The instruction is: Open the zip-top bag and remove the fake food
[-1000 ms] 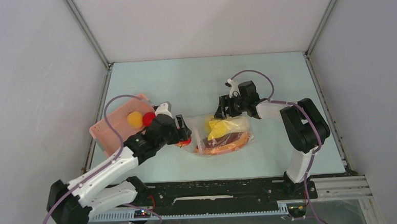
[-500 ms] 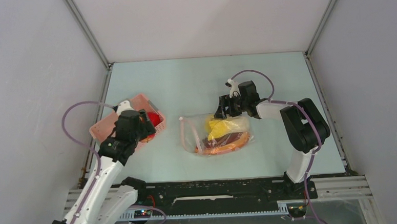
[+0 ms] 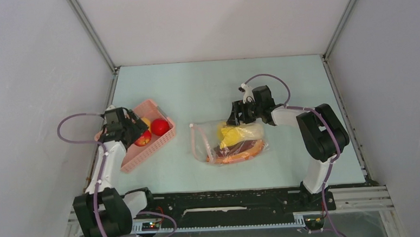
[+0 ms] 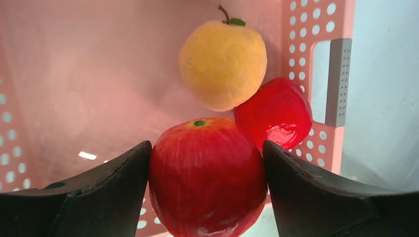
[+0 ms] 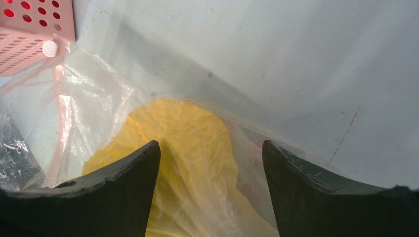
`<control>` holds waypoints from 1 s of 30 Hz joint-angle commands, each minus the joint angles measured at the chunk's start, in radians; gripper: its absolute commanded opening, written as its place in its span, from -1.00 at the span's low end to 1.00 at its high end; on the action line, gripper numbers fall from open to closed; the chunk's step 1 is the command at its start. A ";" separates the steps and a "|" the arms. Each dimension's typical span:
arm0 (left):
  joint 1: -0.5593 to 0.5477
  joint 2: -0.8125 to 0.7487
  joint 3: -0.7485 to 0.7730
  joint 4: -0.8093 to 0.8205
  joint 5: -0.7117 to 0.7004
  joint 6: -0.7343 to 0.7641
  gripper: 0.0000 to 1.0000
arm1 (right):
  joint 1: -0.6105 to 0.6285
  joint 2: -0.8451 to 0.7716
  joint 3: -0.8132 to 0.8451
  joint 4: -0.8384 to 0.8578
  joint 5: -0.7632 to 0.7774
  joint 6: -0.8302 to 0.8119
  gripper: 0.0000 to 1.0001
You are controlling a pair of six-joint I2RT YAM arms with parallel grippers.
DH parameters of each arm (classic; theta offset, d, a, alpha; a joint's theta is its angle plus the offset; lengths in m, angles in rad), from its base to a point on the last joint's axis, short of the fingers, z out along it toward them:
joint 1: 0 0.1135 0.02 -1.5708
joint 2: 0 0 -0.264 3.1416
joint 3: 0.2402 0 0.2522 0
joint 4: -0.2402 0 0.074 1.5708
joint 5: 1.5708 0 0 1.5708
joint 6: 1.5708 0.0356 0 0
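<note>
Basket (image 3: 136,157) under bent left arm (image 3: 106,162), left gripper (image 4: 207,150) opening around red fruit (image 4: 207,187), right gripper (image 5: 210,148) wide over zip-top bag (image 5: 99,94)

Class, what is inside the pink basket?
Three fruits: a striped apple between the left fingers, a red fruit, a yellow fruit. The fingers and apple cover the basket floor behind them.
</note>
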 commanded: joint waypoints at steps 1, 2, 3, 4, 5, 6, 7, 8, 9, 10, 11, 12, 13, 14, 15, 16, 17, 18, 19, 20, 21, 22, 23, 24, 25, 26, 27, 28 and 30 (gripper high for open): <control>0.011 0.052 0.018 0.056 0.125 -0.007 0.74 | -0.003 0.015 0.014 -0.029 -0.004 -0.006 0.56; 0.012 0.054 0.018 0.056 0.138 -0.001 0.79 | 0.000 0.014 0.014 -0.029 -0.003 -0.008 0.56; 0.012 0.050 0.016 0.055 0.147 0.005 0.84 | 0.001 0.012 0.014 -0.030 -0.002 -0.011 0.56; 0.012 0.042 0.012 0.055 0.152 0.012 0.89 | 0.005 0.008 0.013 -0.031 0.001 -0.013 0.56; 0.012 0.031 0.008 0.054 0.153 0.016 0.94 | 0.010 0.002 0.012 -0.028 0.005 -0.016 0.56; 0.012 0.019 0.005 0.052 0.155 0.019 0.98 | 0.014 -0.005 0.009 -0.027 0.011 -0.019 0.56; 0.012 0.007 0.001 0.053 0.155 0.024 0.99 | 0.017 -0.019 0.007 -0.029 0.018 -0.020 0.56; 0.012 -0.005 -0.001 0.051 0.154 0.028 0.99 | 0.022 -0.033 0.006 -0.034 0.027 -0.024 0.57; 0.012 -0.017 -0.003 0.049 0.154 0.033 0.99 | 0.027 -0.051 0.007 -0.040 0.041 -0.028 0.57; 0.011 -0.034 -0.004 0.048 0.156 0.037 1.00 | 0.032 -0.070 0.007 -0.049 0.056 -0.034 0.57; 0.010 -0.045 -0.007 0.045 0.160 0.041 0.99 | 0.038 -0.093 0.007 -0.057 0.076 -0.036 0.57; 0.006 -0.059 -0.009 0.043 0.165 0.049 0.99 | 0.044 -0.118 0.007 -0.069 0.100 -0.040 0.58; 0.000 -0.072 -0.011 0.042 0.170 0.056 0.99 | 0.051 -0.143 0.007 -0.079 0.131 -0.043 0.58; -0.014 -0.087 -0.012 0.040 0.167 0.060 0.99 | 0.060 -0.170 0.007 -0.093 0.163 -0.046 0.60; -0.032 -0.103 -0.012 0.036 0.163 0.071 0.99 | 0.068 -0.194 0.007 -0.106 0.191 -0.048 0.62; -0.057 -0.118 -0.011 0.032 0.152 0.079 0.99 | 0.079 -0.221 0.007 -0.126 0.224 -0.050 0.63; -0.085 -0.133 -0.007 0.028 0.140 0.084 0.99 | 0.090 -0.246 0.007 -0.130 0.247 -0.051 0.64; -0.109 -0.146 -0.004 0.023 0.132 0.086 0.99 | 0.104 -0.273 0.006 -0.167 0.275 -0.053 0.64; -0.133 -0.158 -0.003 0.021 0.131 0.083 1.00 | 0.119 -0.296 0.007 -0.188 0.306 -0.055 0.65; -0.157 -0.172 -0.005 0.021 0.130 0.079 1.00 | 0.135 -0.320 0.007 -0.207 0.336 -0.058 0.66; -0.176 -0.184 -0.005 0.020 0.131 0.074 0.99 | 0.155 -0.343 0.007 -0.225 0.368 -0.060 0.66; -0.219 -0.198 -0.007 0.020 0.131 0.066 1.00 | 0.176 -0.365 0.007 -0.245 0.396 -0.061 0.67; -0.251 -0.212 -0.012 0.023 0.132 0.054 1.00 | 0.193 -0.395 0.006 -0.265 0.427 -0.062 0.67; -0.283 -0.226 -0.022 0.030 0.133 0.040 0.99 | 0.214 -0.420 0.007 -0.287 0.457 -0.060 0.68; -0.316 -0.244 -0.034 0.038 0.134 0.023 0.99 | 0.235 -0.446 0.007 -0.309 0.484 -0.058 0.68; -0.350 -0.265 -0.058 0.053 0.131 0.004 0.98 | 0.269 -0.469 0.006 -0.327 0.511 -0.054 0.68; -0.381 -0.287 -0.081 0.069 0.127 -0.017 0.96 | 0.299 -0.492 0.007 -0.343 0.542 -0.050 0.68; -0.423 -0.309 -0.104 0.087 0.123 -0.036 0.95 | 0.329 -0.515 0.007 -0.356 0.574 -0.042 0.68; -0.481 -0.355 -0.150 0.118 0.119 -0.080 0.93 | 0.403 -0.549 0.007 -0.377 0.625 -0.026 0.68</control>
